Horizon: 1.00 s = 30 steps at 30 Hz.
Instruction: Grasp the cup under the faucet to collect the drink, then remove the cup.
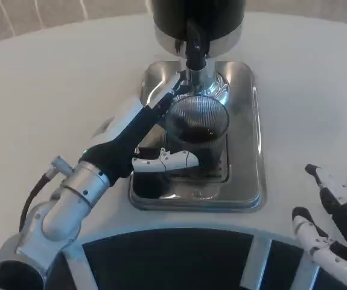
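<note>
**Cup held under the faucet, drink inside**

Nearest, the right hand waits at the tabletop edge, fingers spread and holding nothing. Farther in, the left hand wraps its fingers around the cup, which is held above the steel drip tray below the black faucet. The cup is clear, ribbed and holds dark liquid; it looks light, stiff and likely slippery, so a mid-wall grip, kept upright, seems safest.

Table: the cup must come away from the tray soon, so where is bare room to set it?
Bare table left of the tray, and right of it above the right hand. Crowded above the tray: left hand grips the cup under the faucet.
</note>
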Motion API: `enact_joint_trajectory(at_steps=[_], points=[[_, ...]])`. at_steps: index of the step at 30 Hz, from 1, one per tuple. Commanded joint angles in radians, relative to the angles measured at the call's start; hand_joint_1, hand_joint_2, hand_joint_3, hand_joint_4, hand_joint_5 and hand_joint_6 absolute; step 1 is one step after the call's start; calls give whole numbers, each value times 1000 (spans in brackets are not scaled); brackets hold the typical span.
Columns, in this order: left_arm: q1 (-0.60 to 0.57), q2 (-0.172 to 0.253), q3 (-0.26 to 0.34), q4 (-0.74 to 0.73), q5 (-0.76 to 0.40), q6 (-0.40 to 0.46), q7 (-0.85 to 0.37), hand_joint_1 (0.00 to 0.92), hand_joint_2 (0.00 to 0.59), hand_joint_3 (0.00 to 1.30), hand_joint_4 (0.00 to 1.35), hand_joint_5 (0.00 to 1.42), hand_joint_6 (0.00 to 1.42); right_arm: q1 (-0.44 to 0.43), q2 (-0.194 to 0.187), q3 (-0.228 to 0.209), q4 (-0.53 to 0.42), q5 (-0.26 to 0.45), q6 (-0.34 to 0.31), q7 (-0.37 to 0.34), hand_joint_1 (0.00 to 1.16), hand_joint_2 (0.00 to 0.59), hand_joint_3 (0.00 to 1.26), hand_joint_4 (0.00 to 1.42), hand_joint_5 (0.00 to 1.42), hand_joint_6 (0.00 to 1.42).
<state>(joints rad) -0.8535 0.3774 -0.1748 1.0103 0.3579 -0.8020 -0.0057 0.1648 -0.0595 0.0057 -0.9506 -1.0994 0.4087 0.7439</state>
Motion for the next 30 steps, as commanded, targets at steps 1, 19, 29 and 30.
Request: enact_joint_trajectory(at_steps=[1, 19, 29, 30], points=[[0, 7, -2, 27, 1, 24, -10, 382, 55, 0, 89, 438, 440, 5, 1, 8, 3, 1, 4, -7, 63, 553, 10, 0, 0, 0], [-35, -11, -6, 77, 3, 37, -9, 364, 55, 0, 105, 462, 478, -7, -2, 2, 21, 6, 18, -4, 54, 544, 15, 0, 0, 0], [-47, -31, -22, 84, 17, 20, -1, 363, 55, 0, 176, 558, 689, -9, -6, -4, 17, -3, 36, 1, 58, 544, 15, 0, 0, 0], [-49, -33, -26, 83, 21, 18, 3, 366, 57, 0, 183, 563, 706, -9, -7, -5, 16, -4, 38, 2, 59, 545, 15, 0, 0, 0]])
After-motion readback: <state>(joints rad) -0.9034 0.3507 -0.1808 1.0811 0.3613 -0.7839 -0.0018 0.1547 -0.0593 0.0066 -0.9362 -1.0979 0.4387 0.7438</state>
